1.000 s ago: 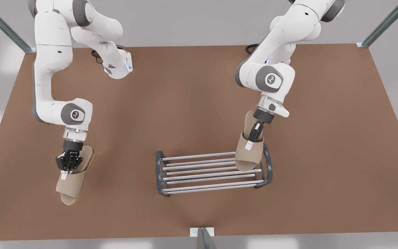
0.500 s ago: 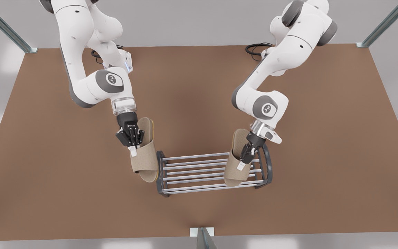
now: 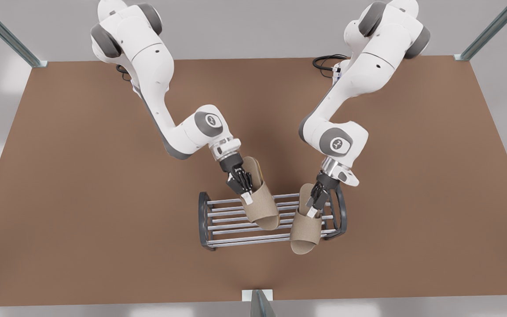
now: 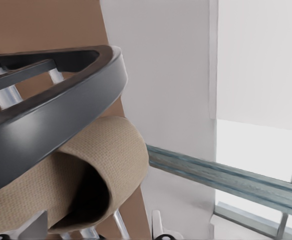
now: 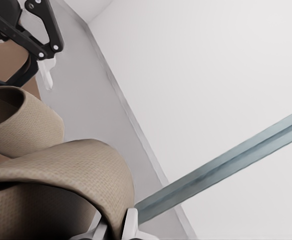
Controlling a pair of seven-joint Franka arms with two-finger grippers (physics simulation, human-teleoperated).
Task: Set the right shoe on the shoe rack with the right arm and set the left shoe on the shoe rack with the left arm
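Note:
The shoe rack (image 3: 231, 219) of silver bars and dark end frames stands at the table's front middle. My right gripper (image 3: 246, 197), on the arm at the front view's left, is shut on a tan slipper (image 3: 263, 208) held tilted over the rack's middle. My left gripper (image 3: 311, 212), on the other arm, is open at the second tan slipper (image 3: 305, 232) beside the rack's end frame (image 3: 340, 207); its toe overhangs the front bar. The left wrist view shows that slipper (image 4: 103, 165) under the end frame (image 4: 60, 102). The right wrist view shows its own slipper (image 5: 60, 190), the other slipper (image 5: 20, 120) and the left gripper (image 5: 33, 30).
The brown table (image 3: 412, 198) spreads wide on both sides of the rack. Metal posts (image 3: 491, 31) rise at the far corners, and a small bracket (image 3: 258, 296) sits at the front edge. Black cables (image 3: 326, 61) lie near the far arm base.
The right arm swung its slipper from the front view's left to above the rack's middle. The left gripper carried its slipper lower and toward the rack's front.

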